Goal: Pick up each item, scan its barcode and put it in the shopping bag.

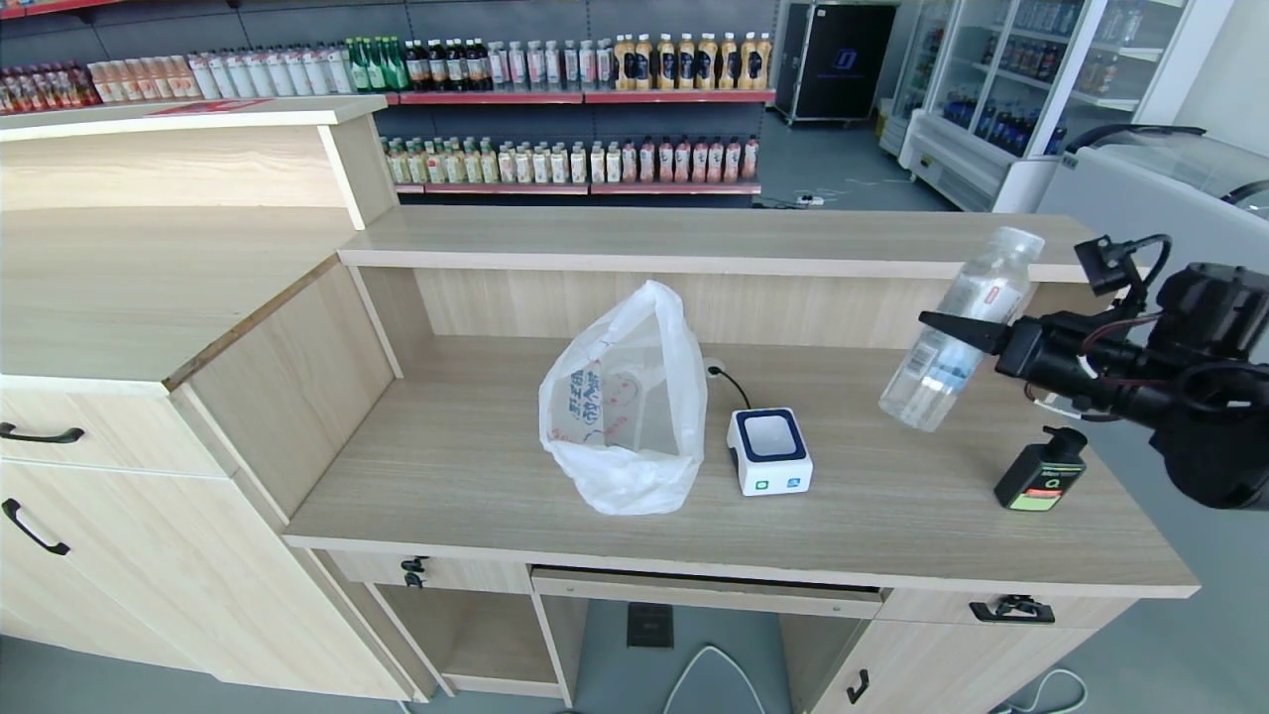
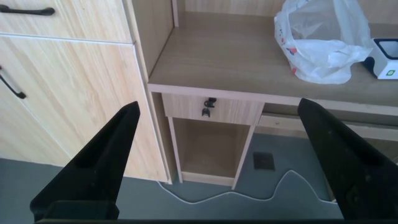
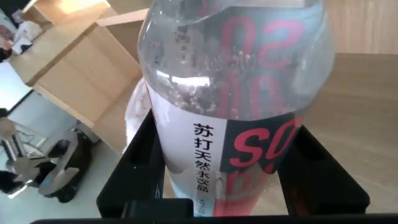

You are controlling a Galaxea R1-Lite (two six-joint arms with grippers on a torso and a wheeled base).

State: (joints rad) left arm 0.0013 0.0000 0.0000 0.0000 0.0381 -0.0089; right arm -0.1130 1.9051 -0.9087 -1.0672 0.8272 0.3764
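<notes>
My right gripper [image 1: 967, 332] is shut on a clear water bottle [image 1: 957, 332], held tilted in the air above the right part of the counter, cap end up and away. In the right wrist view the bottle [image 3: 239, 106] with its white and red label sits between the black fingers [image 3: 140, 155]. A white plastic shopping bag [image 1: 623, 402] stands open at the counter's middle. Just right of it sits the white barcode scanner [image 1: 769, 451]. A black bottle with a pump top [image 1: 1041, 471] stands under the right arm. My left gripper [image 2: 217, 155] hangs open out in front of the counter's front edge, facing the drawers.
The wooden counter [image 1: 892, 526] has a raised back ledge and a tall cabinet block [image 1: 149, 288] on its left. The scanner's cable runs to the back wall. Shelves of drinks and fridges stand far behind.
</notes>
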